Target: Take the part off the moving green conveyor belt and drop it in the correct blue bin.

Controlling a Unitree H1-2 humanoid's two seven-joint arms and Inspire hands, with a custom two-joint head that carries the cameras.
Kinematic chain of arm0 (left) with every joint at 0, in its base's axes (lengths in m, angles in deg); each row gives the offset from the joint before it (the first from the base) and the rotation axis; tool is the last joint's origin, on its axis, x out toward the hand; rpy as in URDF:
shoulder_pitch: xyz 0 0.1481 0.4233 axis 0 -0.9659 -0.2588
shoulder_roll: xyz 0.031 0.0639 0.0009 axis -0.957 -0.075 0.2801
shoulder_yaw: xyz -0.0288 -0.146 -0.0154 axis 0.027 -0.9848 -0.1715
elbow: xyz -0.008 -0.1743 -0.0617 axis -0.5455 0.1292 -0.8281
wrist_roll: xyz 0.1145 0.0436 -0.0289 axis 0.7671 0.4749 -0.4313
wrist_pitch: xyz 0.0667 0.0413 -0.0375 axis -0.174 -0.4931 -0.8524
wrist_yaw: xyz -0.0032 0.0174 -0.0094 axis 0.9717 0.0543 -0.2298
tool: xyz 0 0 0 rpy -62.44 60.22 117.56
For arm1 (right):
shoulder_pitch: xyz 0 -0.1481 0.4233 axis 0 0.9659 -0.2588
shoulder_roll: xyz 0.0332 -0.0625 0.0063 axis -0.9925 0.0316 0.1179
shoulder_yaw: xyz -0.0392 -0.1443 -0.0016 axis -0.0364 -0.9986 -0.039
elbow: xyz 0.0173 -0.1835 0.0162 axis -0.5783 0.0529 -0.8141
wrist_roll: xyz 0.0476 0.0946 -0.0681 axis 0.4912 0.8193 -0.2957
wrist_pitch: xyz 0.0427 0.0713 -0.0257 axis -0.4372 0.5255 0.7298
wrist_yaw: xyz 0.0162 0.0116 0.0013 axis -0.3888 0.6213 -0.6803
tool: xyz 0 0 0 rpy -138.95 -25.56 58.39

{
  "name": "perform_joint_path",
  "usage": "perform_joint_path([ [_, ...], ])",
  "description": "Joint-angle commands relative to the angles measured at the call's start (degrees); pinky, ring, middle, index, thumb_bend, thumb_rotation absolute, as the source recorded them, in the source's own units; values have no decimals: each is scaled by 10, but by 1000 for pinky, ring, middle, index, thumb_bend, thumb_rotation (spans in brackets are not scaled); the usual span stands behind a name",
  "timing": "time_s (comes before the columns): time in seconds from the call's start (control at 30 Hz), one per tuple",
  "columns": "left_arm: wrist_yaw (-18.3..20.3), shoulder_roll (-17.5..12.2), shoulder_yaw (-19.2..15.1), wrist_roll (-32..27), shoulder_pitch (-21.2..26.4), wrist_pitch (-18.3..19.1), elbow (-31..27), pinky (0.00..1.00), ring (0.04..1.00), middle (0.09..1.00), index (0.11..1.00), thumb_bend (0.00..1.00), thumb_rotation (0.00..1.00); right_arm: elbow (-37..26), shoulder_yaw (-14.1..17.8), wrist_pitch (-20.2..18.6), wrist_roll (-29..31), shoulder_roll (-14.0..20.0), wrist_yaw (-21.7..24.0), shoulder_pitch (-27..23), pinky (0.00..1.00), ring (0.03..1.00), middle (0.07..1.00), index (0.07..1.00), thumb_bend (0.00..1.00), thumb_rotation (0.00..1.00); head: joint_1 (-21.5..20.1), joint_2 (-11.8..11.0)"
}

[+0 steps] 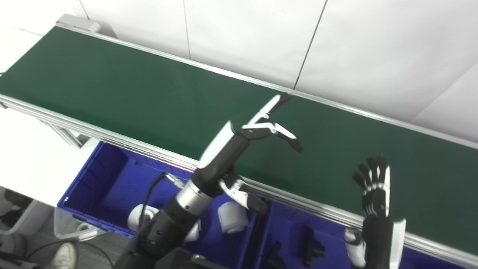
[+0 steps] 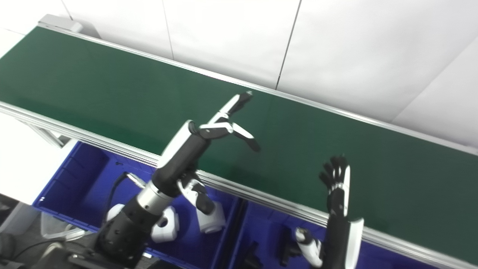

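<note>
1. Left eye view: my left hand (image 1: 257, 130) reaches out over the green belt (image 1: 112, 89), fingers spread, holding nothing. My right hand (image 1: 373, 186) stands upright at the belt's near edge, fingers apart, also empty.
2. Same view: I see no part on the belt; the stretch in sight is bare. The only parts I see already lie in the blue bins below: white round parts (image 1: 232, 216) in the left bin (image 1: 93, 175), black parts (image 1: 310, 243) in the right bin (image 1: 287, 224).
3. Right eye view: again both hands are open and empty, the left hand (image 2: 216, 129) above the belt's middle, the right hand (image 2: 338, 183) near its front rail (image 2: 261, 196). Still no part on the belt.
4. Judging by the white parts (image 2: 211, 222) in the bin, the next one is likely hard, light, smooth plastic, so it could slip. I would wrap my fingers round its body, thumb opposite, not pinch an edge.
</note>
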Motion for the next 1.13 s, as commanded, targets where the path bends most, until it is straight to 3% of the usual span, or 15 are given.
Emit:
perform_joint_path([
  [0.0,-18,19,-7,-4,4,-13,-5,999,1000,1000,1000,1000,866,-29,-5,36,-14,8,-36,-17,807,894,960,1000,890,1000,-8,-5],
  [0.17,-33,37,-19,-3,5,-33,-21,966,1000,1000,1000,1000,937,-60,-19,36,-53,15,-76,-28,829,900,960,1000,966,1000,-20,-15],
  [0.3,-43,43,-22,-40,18,-52,-31,947,989,994,1000,964,904,-104,-26,27,-48,3,-58,-31,933,952,976,1000,970,976,-26,-19],
  [0.4,-48,56,-24,-51,14,-45,-60,973,998,999,1000,965,889,-133,-27,25,-80,-6,-52,-24,987,991,991,1000,945,978,-33,-16],
  [0.57,-56,53,-28,-61,25,-53,-69,981,1000,1000,1000,974,882,-138,-34,24,-103,-10,-40,-30,1000,1000,1000,1000,934,991,-66,-2],
  [0.67,-49,36,-32,-84,34,-53,-68,997,1000,1000,1000,977,859,-128,-42,20,-110,-24,-43,-35,1000,1000,1000,1000,927,998,-100,7],
  [0.7,-46,28,-36,-92,36,-53,-65,999,1000,1000,1000,979,856,-119,-46,22,-108,-28,-44,-44,1000,1000,1000,1000,925,999,-131,14],
  [0.73,-44,23,-39,-97,37,-53,-63,1000,1000,1000,1000,973,853,-113,-49,24,-106,-30,-44,-50,1000,1000,1000,1000,932,997,-131,14],
  [0.77,-42,15,-43,-103,41,-53,-60,1000,1000,1000,1000,971,852,-103,-51,24,-108,-35,-46,-59,1000,1000,1000,1000,935,996,-161,21],
  [0.93,-13,-30,-56,-149,67,-53,-43,1000,1000,1000,1000,959,821,-72,-57,15,-156,-71,-58,-89,932,966,979,1000,915,1000,-242,32],
  [1.1,13,-56,-64,-189,78,-53,-28,1000,1000,1000,1000,983,752,-52,-68,13,-179,-86,-71,-110,880,945,979,995,886,1000,-265,29],
])
